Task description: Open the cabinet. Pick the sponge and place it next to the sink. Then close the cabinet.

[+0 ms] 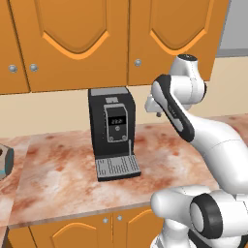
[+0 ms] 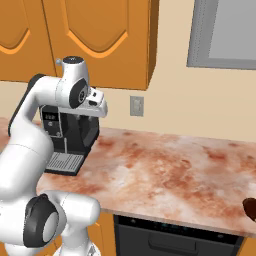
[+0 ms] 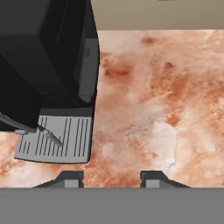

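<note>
Gripper [image 3: 111, 178]: held above the counter, fingertips apart with bare countertop seen between them; nothing grasped.
Coffee machine [image 1: 112, 131]: stood just left of the gripper, against the far wall.
Counter [image 2: 165, 165]: reddish marbled.
Cabinet [image 1: 172, 38]: mounted above, door shut, knob [image 1: 138, 62] at lower left.

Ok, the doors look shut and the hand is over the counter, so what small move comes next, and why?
Probably draw the gripper back from the wall before lifting it toward the cabinet knob. The door is closed, no sponge is out, and the empty fingers point down at the counter beside the coffee machine, well below that knob.
</note>
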You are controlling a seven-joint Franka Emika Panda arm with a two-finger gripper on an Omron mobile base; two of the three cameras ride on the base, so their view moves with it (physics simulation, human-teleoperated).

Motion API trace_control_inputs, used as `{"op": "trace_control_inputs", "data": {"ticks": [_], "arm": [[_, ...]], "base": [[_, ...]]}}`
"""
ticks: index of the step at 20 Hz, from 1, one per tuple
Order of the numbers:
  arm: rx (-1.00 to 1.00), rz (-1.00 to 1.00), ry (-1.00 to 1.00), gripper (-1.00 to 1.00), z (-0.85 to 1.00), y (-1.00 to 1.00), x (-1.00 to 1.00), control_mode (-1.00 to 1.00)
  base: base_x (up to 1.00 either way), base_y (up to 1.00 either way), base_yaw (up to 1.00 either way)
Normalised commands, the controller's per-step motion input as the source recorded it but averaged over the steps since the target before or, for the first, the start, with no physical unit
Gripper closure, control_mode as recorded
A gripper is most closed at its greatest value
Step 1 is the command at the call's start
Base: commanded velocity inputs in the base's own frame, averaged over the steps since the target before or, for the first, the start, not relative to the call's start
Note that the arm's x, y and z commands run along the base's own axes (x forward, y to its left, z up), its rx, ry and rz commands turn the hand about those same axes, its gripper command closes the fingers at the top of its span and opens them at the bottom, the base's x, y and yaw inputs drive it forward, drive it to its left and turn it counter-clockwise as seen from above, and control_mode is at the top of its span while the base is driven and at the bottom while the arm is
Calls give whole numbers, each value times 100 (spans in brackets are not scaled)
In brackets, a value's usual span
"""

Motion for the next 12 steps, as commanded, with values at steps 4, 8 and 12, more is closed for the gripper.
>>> {"op": "trace_control_inputs", "data": {"ticks": [4, 8, 12], "arm": [[0, 0, 0, -100, -5, 0, 0, -100], [0, 1, -12, -100, 0, 3, -27, -100], [4, 6, -23, -100, 0, 8, -66, -100]], "base": [[0, 0, 0], [0, 0, 0], [0, 0, 0]]}}
